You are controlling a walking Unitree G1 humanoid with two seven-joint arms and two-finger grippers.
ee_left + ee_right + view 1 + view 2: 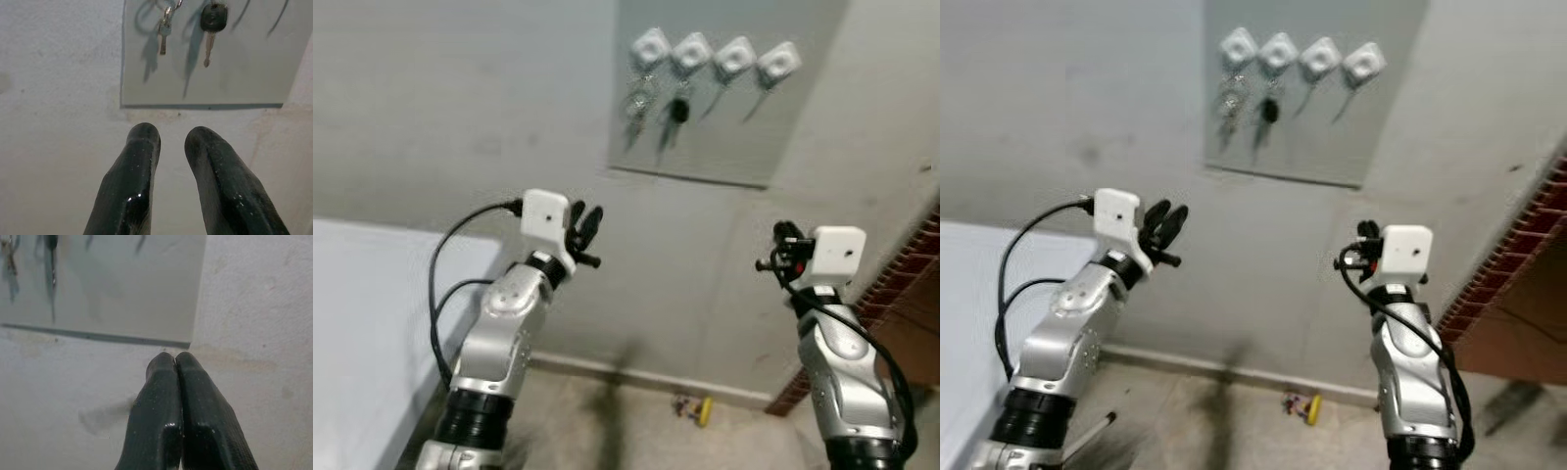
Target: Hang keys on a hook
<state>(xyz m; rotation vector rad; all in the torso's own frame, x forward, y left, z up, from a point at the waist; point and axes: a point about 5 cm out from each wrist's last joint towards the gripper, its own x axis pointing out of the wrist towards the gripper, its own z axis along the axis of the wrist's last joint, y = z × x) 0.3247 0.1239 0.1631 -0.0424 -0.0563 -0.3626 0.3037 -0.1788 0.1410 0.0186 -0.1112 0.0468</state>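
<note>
Four white square hooks [716, 56] on a smooth grey panel [724, 137] — keys [639, 96] hang at 11 o'clock, black-headed key [677, 110] beside. Left claw [583, 233] narrowly parted, empty; right claw [176, 363] pressed closed, empty — both below panel.

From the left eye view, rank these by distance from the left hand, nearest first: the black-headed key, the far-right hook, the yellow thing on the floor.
1. Black-headed key: hanging on the second hook from the left, up and to the right of the left hand.
2. Yellow thing: on the floor by the wall base, down and right.
3. Far-right hook: last in the row, bare.

Items 2 and 3 are fairly close in the image; depth is hard to judge.
</note>
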